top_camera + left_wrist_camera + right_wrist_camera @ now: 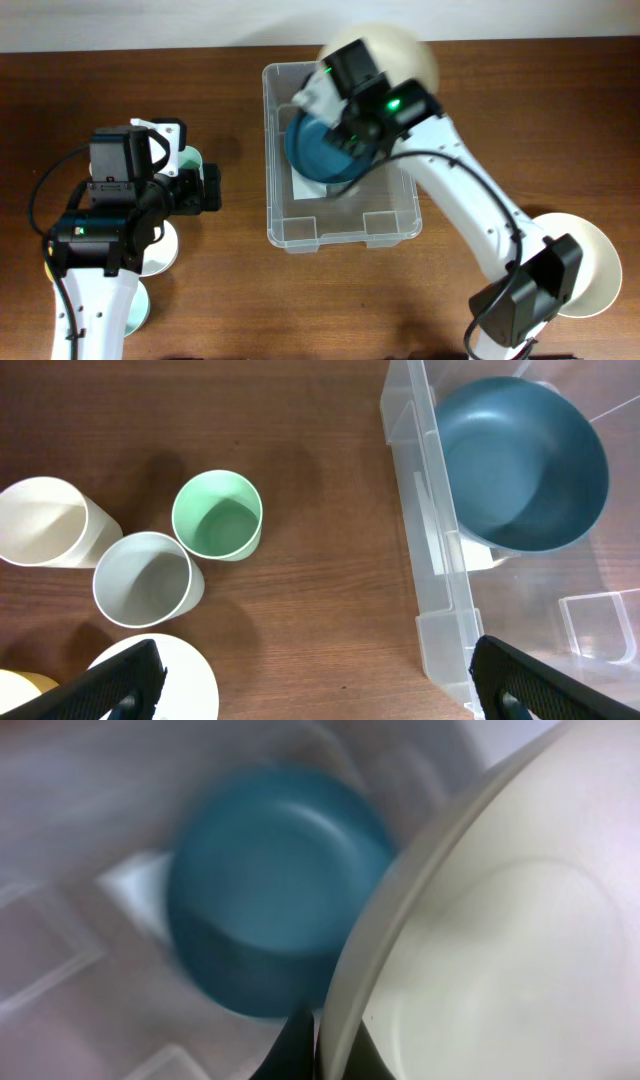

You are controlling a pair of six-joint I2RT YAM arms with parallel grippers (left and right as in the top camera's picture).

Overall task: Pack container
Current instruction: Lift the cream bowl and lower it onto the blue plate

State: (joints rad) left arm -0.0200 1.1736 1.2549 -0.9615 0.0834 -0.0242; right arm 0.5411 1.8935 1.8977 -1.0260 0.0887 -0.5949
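Observation:
The clear plastic container (290,232) stands at the table's middle; it also shows in the left wrist view (440,560) and, blurred, in the right wrist view (60,950). A blue bowl (310,150) (520,460) (270,880) lies inside it, tilted. My right gripper (345,100) (335,1050) is shut on the rim of a large cream bowl (400,50) (500,940), held tilted over the container's far end, beside the blue bowl. My left gripper (205,187) (320,680) is open and empty above bare table, left of the container.
Left of the container stand a green cup (217,515), a grey cup (145,578) and a cream cup (45,522). A white plate (190,680) lies under the left finger. Another cream dish (590,265) sits at the right, by the right arm's base.

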